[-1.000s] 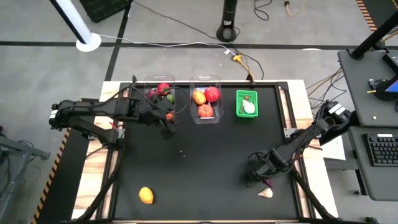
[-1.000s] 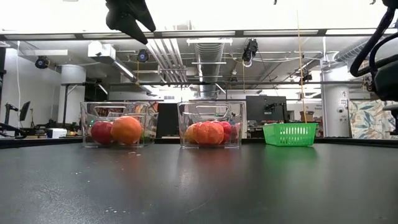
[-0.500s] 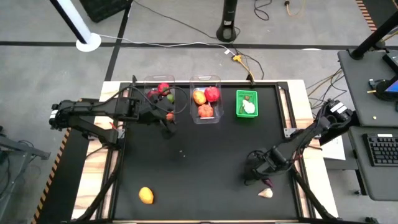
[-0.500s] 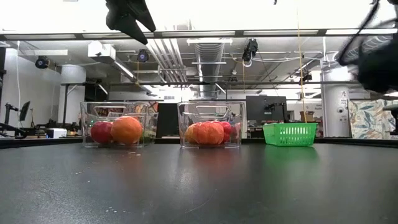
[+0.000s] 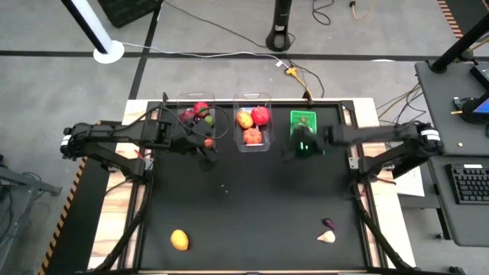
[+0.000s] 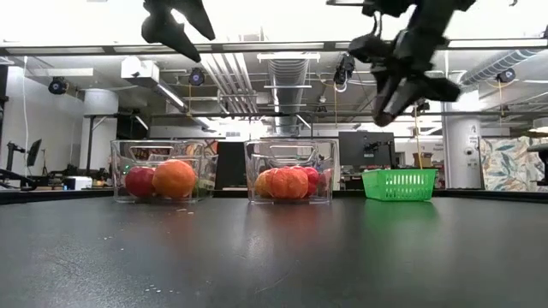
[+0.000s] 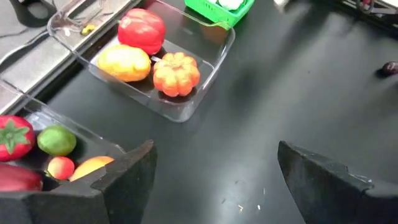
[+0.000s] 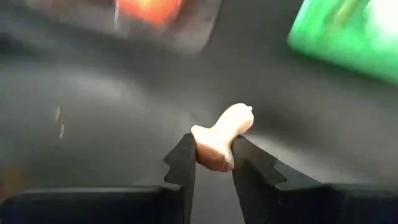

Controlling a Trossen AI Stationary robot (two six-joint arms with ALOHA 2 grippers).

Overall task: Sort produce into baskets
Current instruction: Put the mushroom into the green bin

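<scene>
My right gripper (image 8: pixel 214 155) is shut on a small pale garlic-like piece (image 8: pixel 222 138). It hangs high above the table beside the green mesh basket (image 5: pixel 303 126), which holds a white piece, and shows in the low view (image 6: pixel 390 98). My left gripper (image 7: pixel 214 177) is open and empty, above the table just in front of the left clear tub (image 5: pixel 197 116). That tub holds red, green and purple produce. The middle clear tub (image 5: pixel 254 122) holds red, yellow and orange pieces. An orange fruit (image 5: pixel 179 240), a purple piece (image 5: pixel 328 224) and a white piece (image 5: pixel 326 237) lie on the table. My right gripper pinches the pale piece by its thick end (image 8: pixel 210 155) between its two fingers (image 8: pixel 183 163). The narrow tip (image 8: pixel 242 115) sticks out past the fingertips. The piece is lifted clear of the table.
The black table top (image 5: pixel 252 206) lies bare between the tubs and the near pieces. Cables and a pole base (image 5: pixel 280 38) are on the floor beyond the far edge. A desk with a keyboard (image 5: pixel 470 183) stands to the right.
My right gripper has risen from the near right of the table, by the purple and white pieces, and swung fast toward the far edge to the green basket, carrying the pale piece. The purple and white pieces stay where they were. My left arm has kept still.
</scene>
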